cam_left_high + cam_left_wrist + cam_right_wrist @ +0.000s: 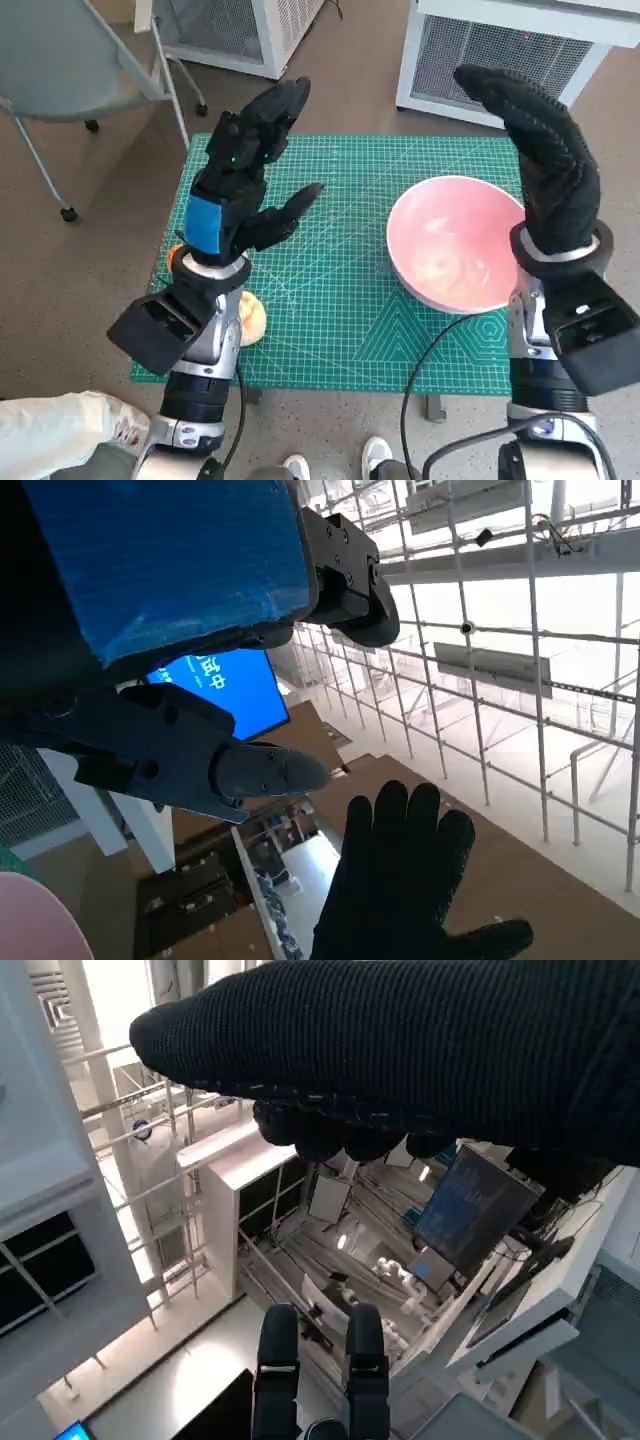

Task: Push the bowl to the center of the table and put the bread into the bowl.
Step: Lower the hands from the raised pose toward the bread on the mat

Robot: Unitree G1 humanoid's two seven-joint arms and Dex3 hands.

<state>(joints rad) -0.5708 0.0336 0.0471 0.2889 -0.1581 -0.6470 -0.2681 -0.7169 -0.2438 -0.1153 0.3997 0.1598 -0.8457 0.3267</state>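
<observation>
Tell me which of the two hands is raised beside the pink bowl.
The right hand, in the black knitted glove, rises at the pink bowl's right rim. The left hand, blue-taped, is up over the green mat's other side.

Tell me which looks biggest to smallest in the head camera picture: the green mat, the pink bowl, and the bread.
1. Green mat
2. Pink bowl
3. Bread, though the left arm hides part of it, so only a small piece shows.
</observation>
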